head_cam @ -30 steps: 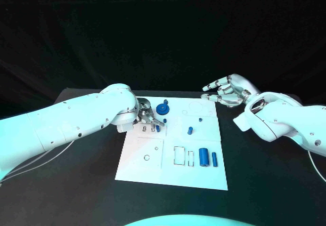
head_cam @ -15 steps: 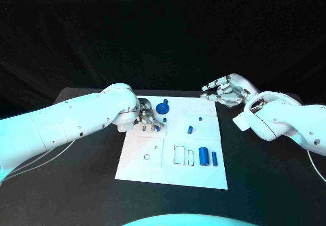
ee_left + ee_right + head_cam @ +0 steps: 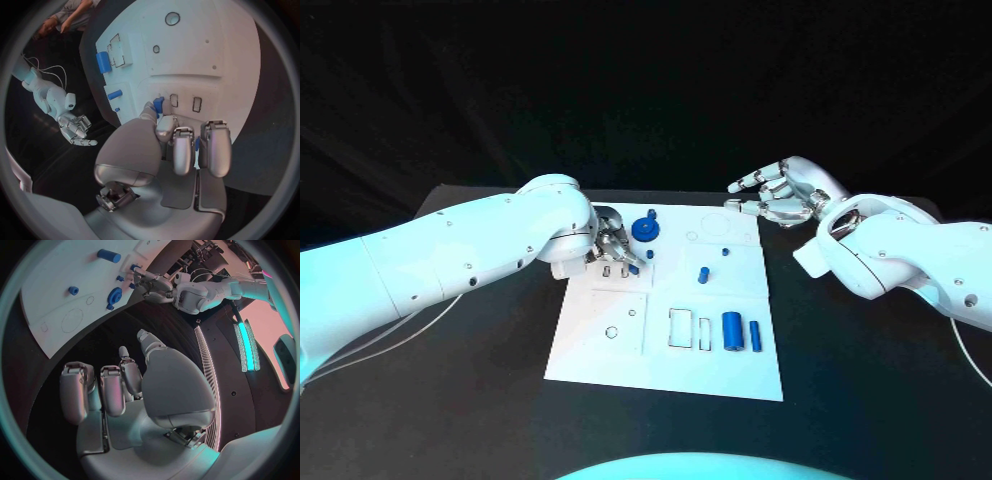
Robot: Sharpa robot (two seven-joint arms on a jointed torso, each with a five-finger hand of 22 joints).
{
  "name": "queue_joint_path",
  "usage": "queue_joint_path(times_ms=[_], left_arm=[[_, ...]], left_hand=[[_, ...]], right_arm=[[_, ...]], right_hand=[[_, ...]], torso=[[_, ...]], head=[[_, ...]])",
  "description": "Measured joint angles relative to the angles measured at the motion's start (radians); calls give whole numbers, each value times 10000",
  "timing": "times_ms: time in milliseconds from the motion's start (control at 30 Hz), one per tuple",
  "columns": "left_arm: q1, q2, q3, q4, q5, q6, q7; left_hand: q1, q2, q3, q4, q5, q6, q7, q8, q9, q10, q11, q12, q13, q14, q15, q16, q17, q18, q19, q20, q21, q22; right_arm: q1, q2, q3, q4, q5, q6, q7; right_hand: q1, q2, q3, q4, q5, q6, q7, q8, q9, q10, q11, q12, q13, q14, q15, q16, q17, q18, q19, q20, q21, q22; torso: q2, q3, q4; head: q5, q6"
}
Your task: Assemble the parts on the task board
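Observation:
The white task board (image 3: pixel 610 300) lies in the middle of the black table. My left hand (image 3: pixel 607 249) is low over the board's far left part, and it is closing thumb and finger on a small blue part (image 3: pixel 159 104) beside two small rectangular slots (image 3: pixel 197 104). A blue gear (image 3: pixel 645 231) stands just beyond this hand. A short blue peg (image 3: pixel 705 275) sits mid-board, while a thick blue cylinder (image 3: pixel 731 329) and a thin blue pin (image 3: pixel 756 337) lie at the near right. My right hand (image 3: pixel 783 195) hovers by the board's far right corner, fingers curled, holding nothing.
Empty rectangular recesses (image 3: pixel 681 329) lie left of the thick cylinder, and round outlines (image 3: pixel 715 228) mark the board's far right. Bare black table (image 3: pixel 862 390) surrounds the board. The right wrist view shows the board (image 3: pixel 56 275), the gear (image 3: pixel 114 295) and my left hand (image 3: pixel 153 286).

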Motion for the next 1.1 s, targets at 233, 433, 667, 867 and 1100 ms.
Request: queue_joint_path(times_ms=[233,433,667,867,1100], left_arm=[[-24,-46,-25,4,300,-103,9],[-36,-114,-33,32,458,-139,4],[-37,-344,-27,236,681,-340,10],[-39,-719,-2,680,866,-785,75],[-117,-1079,14,1190,767,-1445,209]], left_hand=[[175,-1281,2594,1028,150,-26,139,-440,50,-145,72,-345,-301,-4,81,0,0,1,0,0,0,0],[-782,-2238,4630,775,1170,-17,255,-436,532,-138,148,-345,-376,-4,80,0,0,1,0,0,0,0],[-1436,-2640,5607,498,1645,-3,270,-313,843,-105,181,-345,-378,-3,81,0,0,-1,36,36,0,8],[-1741,-2758,5962,198,2029,-2,270,-211,1050,-8,197,-345,-277,-3,81,0,-1,0,36,36,0,7],[-2014,-2881,6063,96,2510,90,211,-130,1198,114,178,-202,-138,-4,81,0,8,-1,36,36,0,6]], right_arm=[[-5,1,-3,-12,5,24,0],[-19,4,-7,-24,9,45,0],[-39,8,-10,-59,22,67,0],[-50,-1,-13,-70,42,76,0],[-55,-36,-13,-66,56,81,0]], right_hand=[[0,0,0,0,0,0,0,0,0,0,0,0,-1,0,0,0,-1,0,0,0,0,-1],[0,0,0,0,0,0,0,0,0,0,0,0,-1,0,0,0,-1,0,0,0,0,-1],[0,0,0,0,61,0,0,0,-1,0,0,0,-2,0,0,0,-2,0,0,0,0,-2],[0,0,0,0,61,0,0,0,-1,0,0,0,-2,0,0,0,-2,0,0,0,1,-2],[0,-1,0,0,61,0,0,0,-1,0,0,0,-3,0,0,0,-2,0,0,0,1,6]], torso=[[-2,3,2],[-1,6,3],[0,6,9],[-1,12,14],[-5,12,24]], head=[[5,-7],[-2,-14],[12,-17],[29,-4],[39,17]])
